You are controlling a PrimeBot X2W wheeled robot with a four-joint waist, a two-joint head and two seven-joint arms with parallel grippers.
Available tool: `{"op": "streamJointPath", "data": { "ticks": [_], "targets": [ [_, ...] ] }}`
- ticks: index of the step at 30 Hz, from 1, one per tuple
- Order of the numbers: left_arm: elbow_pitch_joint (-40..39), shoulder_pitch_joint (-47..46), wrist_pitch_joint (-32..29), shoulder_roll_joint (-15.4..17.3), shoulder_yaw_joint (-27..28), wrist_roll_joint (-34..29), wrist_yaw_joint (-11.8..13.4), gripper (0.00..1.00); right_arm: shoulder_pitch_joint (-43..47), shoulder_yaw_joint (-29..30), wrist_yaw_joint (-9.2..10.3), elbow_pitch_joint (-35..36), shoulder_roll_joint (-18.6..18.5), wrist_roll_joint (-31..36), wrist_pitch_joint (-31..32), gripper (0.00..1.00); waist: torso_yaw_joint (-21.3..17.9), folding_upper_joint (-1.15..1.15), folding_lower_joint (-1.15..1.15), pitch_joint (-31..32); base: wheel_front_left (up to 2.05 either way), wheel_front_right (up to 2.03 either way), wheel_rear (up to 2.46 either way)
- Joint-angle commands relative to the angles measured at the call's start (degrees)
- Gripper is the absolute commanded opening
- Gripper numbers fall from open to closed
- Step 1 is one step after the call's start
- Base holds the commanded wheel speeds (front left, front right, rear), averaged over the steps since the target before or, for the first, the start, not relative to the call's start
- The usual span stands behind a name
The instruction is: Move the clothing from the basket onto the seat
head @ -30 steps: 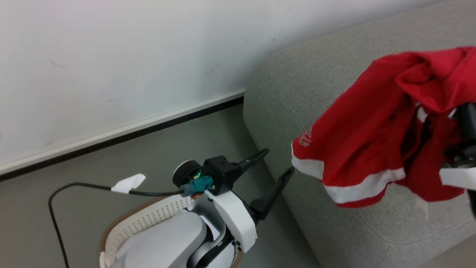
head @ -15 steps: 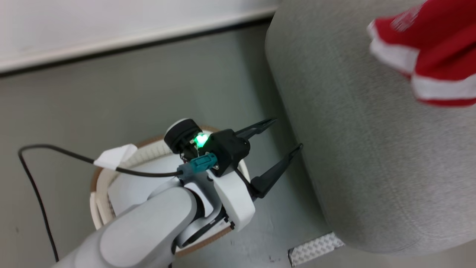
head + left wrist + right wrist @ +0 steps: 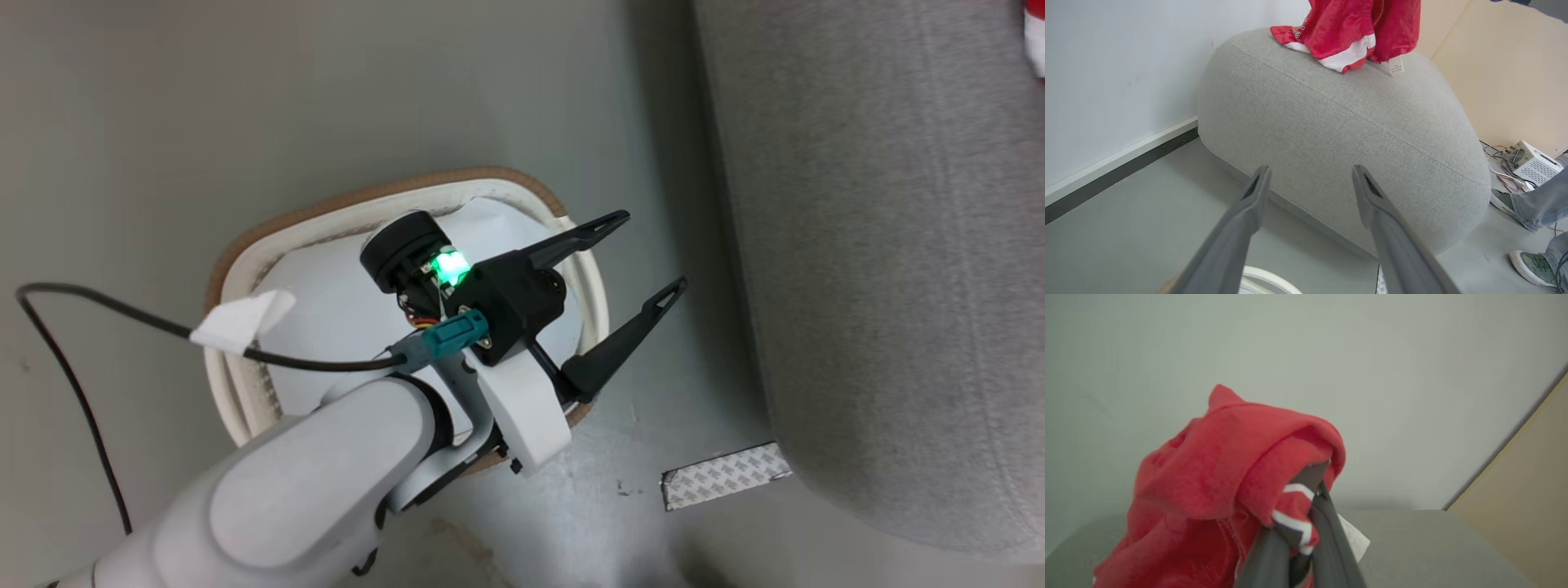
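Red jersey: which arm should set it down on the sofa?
Right. Its jaws are shut on the jersey, over the sofa; the left arm has open, empty jaws by the basket.

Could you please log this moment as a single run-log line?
right gripper: shut on jersey, hem resting on sofa | left gripper: open, empty, above basket rim | release pending
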State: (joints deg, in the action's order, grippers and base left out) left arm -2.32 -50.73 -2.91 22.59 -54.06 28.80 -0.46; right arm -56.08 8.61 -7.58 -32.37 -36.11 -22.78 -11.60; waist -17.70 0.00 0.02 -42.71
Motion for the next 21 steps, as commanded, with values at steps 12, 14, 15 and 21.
{"op": "streamJointPath", "data": {
  "ticks": [12,14,15,21],
  "targets": [
    [2.02,-0.15,2.60,-0.43,0.45,0.70,0.23,1.00,-3.56,-9.24,0.17,-15.92,-0.71,-2.31,15.12,0.00,3.16,0.00,-0.02,1.27,0.00,0.00,0.00],
    [2.34,0.12,2.83,-0.50,0.46,0.98,0.29,1.00,-3.92,-10.65,0.17,-16.77,-0.99,-3.13,16.67,0.06,3.05,0.00,-0.02,2.02,0.00,0.00,0.00],
    [2.52,0.26,3.01,-0.64,0.41,1.11,0.30,1.00,-4.01,-11.20,0.17,-16.99,-1.24,-3.50,17.07,0.38,2.99,0.00,-0.02,2.42,0.00,0.00,0.00],
    [4.43,1.40,5.02,-1.32,0.36,2.00,0.01,1.00,-2.85,-15.53,0.17,-17.17,-2.37,-4.93,18.46,1.00,2.68,0.00,-0.02,7.04,0.00,0.00,0.00]
  ]
}}
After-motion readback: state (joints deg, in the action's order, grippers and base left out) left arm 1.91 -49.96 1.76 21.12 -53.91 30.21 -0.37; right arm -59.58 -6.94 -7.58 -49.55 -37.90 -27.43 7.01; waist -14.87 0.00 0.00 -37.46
